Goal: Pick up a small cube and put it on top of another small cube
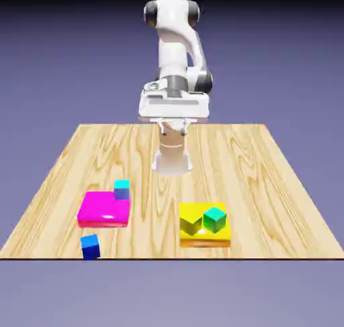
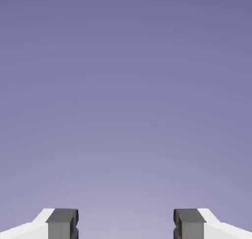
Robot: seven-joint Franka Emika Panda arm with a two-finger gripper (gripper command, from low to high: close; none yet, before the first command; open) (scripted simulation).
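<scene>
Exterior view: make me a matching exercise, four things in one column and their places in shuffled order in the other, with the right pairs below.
Column 1
1. dark blue cube
2. cyan cube
3. green cube
4. end effector

Column 2
A. on the yellow block, beside an olive-yellow cube
B. above the table, open and empty
C. at the magenta block's far right corner
D. near the table's front edge, at the exterior view's left

Pairs: 1-D, 2-C, 3-A, 4-B

The robot's white arm (image 1: 176,43) stands up tall and bends at the top. Its end effector (image 1: 174,128) is wide open, with nothing between its two grey tips (image 2: 63,223).
</scene>
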